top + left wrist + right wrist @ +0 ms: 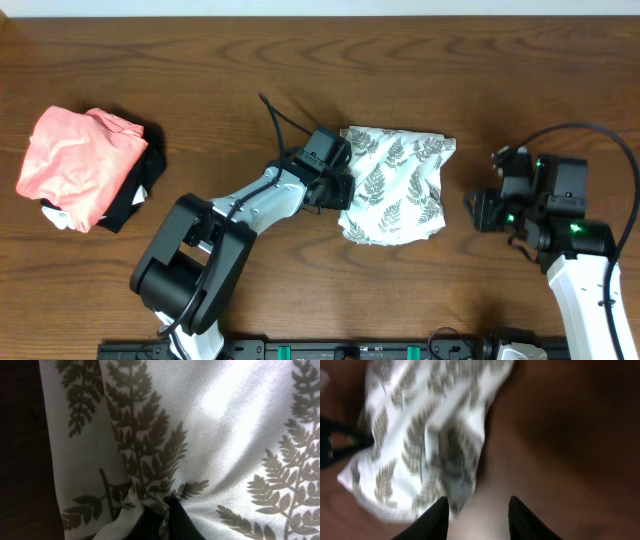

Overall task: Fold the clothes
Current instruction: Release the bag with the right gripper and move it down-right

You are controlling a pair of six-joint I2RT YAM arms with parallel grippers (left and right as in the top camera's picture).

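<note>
The clothes (395, 185), white fabric with grey fern leaves, lie folded into a small bundle at the middle of the table. My left gripper (338, 188) is at the bundle's left edge, shut on the fabric; the left wrist view shows the cloth (200, 435) bunched between the dark fingertips (165, 512). My right gripper (478, 212) is open and empty, just right of the bundle. In the blurred right wrist view its fingers (477, 510) hover over bare table beside the cloth (425, 435).
A salmon-pink folded garment (75, 160) lies on a black folded cloth (135, 195) at the far left. A black cable (280, 118) runs along the left arm. Dark wooden table (500, 80) all around.
</note>
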